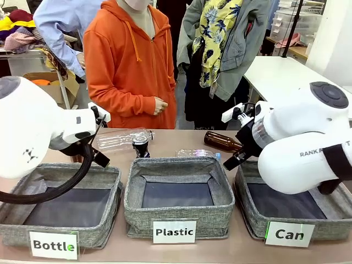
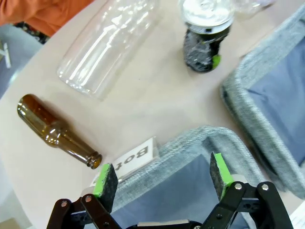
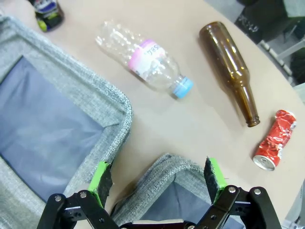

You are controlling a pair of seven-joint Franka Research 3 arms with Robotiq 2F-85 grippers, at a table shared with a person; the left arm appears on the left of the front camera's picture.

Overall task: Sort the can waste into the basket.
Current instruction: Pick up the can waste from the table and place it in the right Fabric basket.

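**Step in hand (judged): pick up a can.**

**Gripper state.** The right gripper hangs above the far left corner of the grey fabric basket labelled "Can". Its jaws are spread wide and it holds nothing. The left gripper is equally wide open and empty, above a corner of the grey basket labelled "Bottle".

**Target location.**
- The crushed shiny red can lies on its side on the tan table. It is to the right of the right gripper and somewhat farther away, well apart from it. It lies just beside the mouth of the brown glass bottle.
- The dark can with silver top stands upright past the far left corner of the grey basket labelled "Plastic", well apart from both grippers.

**Procedure.**
1. Take the red can with the right gripper, which is the nearer one.
2. Centre the jaws over the can.
3. Turn the wrist so the pads close across the can's narrow width, not along its length.
4. Grip the least dented section, since crushed metal seats unevenly.
5. Keep clear of the bottle mouth during descent.
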